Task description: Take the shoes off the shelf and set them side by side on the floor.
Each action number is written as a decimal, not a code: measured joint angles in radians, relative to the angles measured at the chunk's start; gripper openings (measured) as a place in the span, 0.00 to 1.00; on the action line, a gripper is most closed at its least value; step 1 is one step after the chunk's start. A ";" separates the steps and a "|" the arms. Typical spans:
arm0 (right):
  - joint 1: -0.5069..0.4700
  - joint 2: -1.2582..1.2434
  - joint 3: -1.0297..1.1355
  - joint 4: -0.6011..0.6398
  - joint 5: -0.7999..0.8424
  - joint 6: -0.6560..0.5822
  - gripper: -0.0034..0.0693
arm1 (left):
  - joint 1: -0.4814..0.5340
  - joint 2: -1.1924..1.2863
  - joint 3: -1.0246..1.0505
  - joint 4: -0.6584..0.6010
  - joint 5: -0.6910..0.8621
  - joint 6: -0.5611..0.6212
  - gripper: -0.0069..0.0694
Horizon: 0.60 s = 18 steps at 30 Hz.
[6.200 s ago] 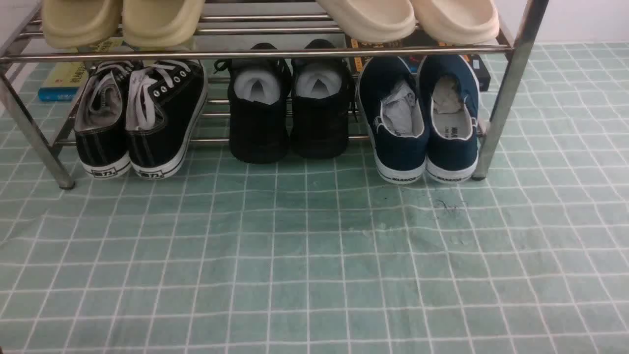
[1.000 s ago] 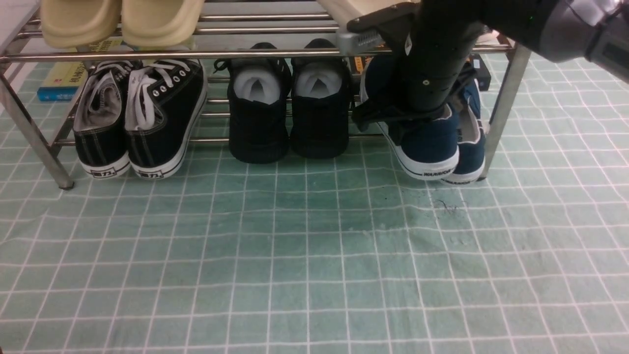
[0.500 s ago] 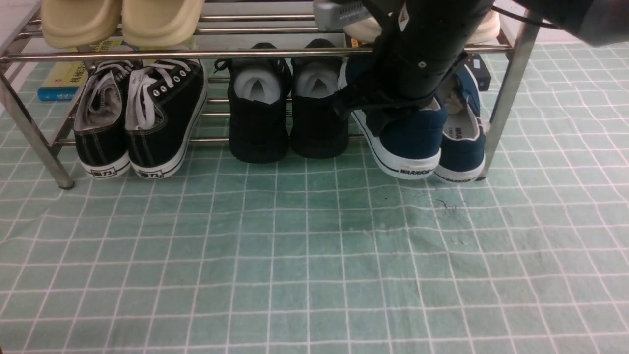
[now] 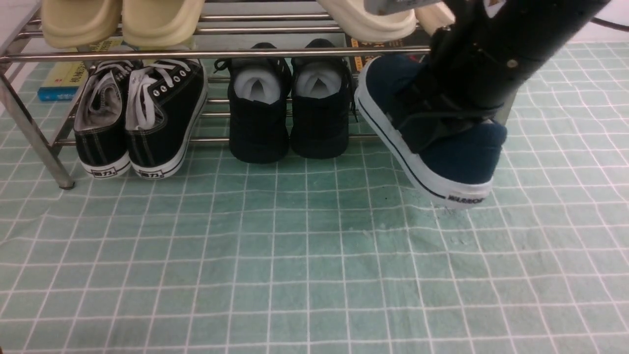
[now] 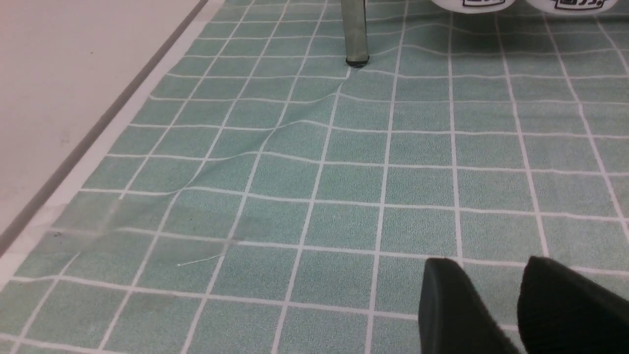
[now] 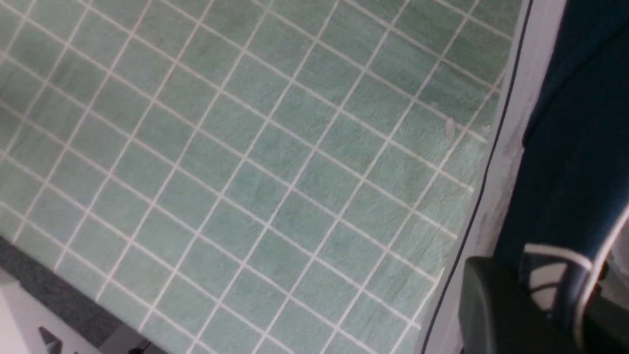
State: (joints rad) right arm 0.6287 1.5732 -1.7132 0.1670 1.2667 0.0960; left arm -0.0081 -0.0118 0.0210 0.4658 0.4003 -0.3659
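One navy shoe (image 4: 457,157) hangs tilted in front of the shelf (image 4: 275,53), its white "WARRIOR" heel well above the floor (image 4: 295,270). My right gripper (image 4: 437,123) is shut on its side wall. In the right wrist view one finger (image 6: 491,305) sits outside the white-trimmed collar of the navy shoe (image 6: 580,147) and the other inside. The second navy shoe is hidden behind the arm and the held shoe. My left gripper (image 5: 489,265) hovers low over the floor (image 5: 344,187), open and holding nothing, well in front of the shelf's left leg (image 5: 355,34).
Black lace-up sneakers (image 4: 140,113) and all-black shoes (image 4: 290,108) stand on the lower tier. Beige slippers (image 4: 123,22) lie on the top tier, left and right. Books (image 4: 61,81) lie behind the rack. The cloth ends at a pale bare surface (image 5: 59,88).
My right arm has pulled the navy shoe off the lower tier, out toward the camera and to the right. It now covers the second navy shoe and the shelf's right leg.
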 joint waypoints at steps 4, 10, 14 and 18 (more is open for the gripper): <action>0.001 -0.087 0.084 0.096 -0.003 -0.005 0.09 | 0.000 0.000 0.000 0.000 0.000 0.000 0.41; 0.001 -0.078 0.240 0.347 -0.003 -0.148 0.10 | 0.000 0.000 0.000 0.000 0.000 0.000 0.41; 0.001 -0.038 0.273 0.485 -0.004 -0.253 0.10 | 0.000 0.000 0.000 0.000 0.000 0.000 0.41; 0.001 0.007 0.272 0.520 -0.007 -0.288 0.10 | 0.000 0.000 0.000 0.000 0.000 0.000 0.41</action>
State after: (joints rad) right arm 0.6296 1.5806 -1.4410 0.6875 1.2597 -0.1918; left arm -0.0081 -0.0118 0.0210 0.4658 0.4003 -0.3659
